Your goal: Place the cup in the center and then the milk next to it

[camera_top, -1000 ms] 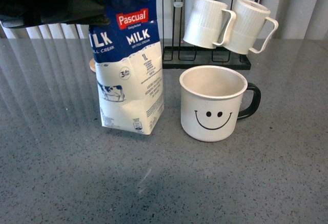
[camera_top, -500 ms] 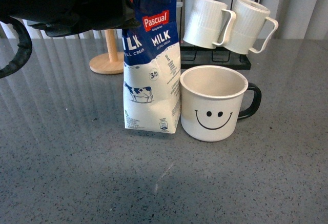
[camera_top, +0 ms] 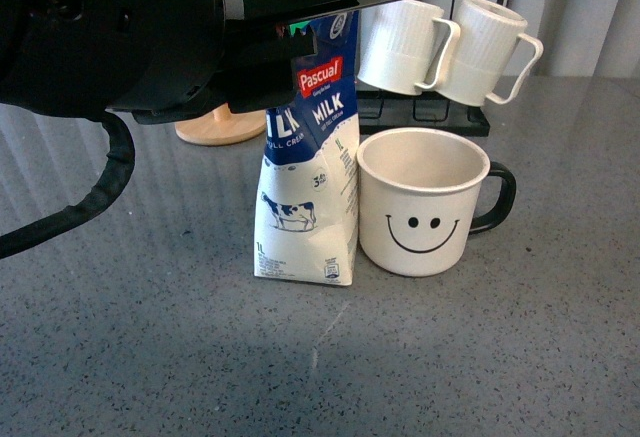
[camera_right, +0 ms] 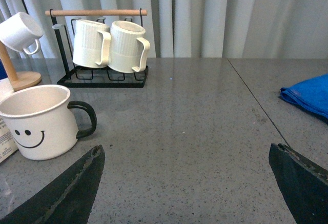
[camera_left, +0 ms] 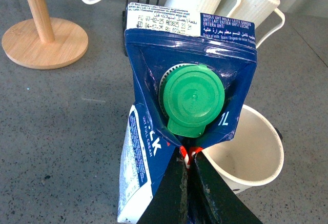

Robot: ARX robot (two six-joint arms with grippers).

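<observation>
The cup, a wide white mug with a black smiley face and black handle, stands mid-table with its handle to the right. The blue-and-white Pascual milk stands against its left side, leaning a little, base down on the table. My left gripper is shut on the carton's folded top just below the green cap; in the front view the black arm hides the carton's top. My right gripper hangs open over bare table, right of the cup, holding nothing.
Behind the cup a black rack with a wooden bar holds two ribbed white mugs. A wooden stand at the back left carries a small white cup. A blue cloth lies far right.
My left arm has carried the milk to the right, from well left of the cup to right against it. The cup has shifted slightly right. The arm now fills the upper left.
</observation>
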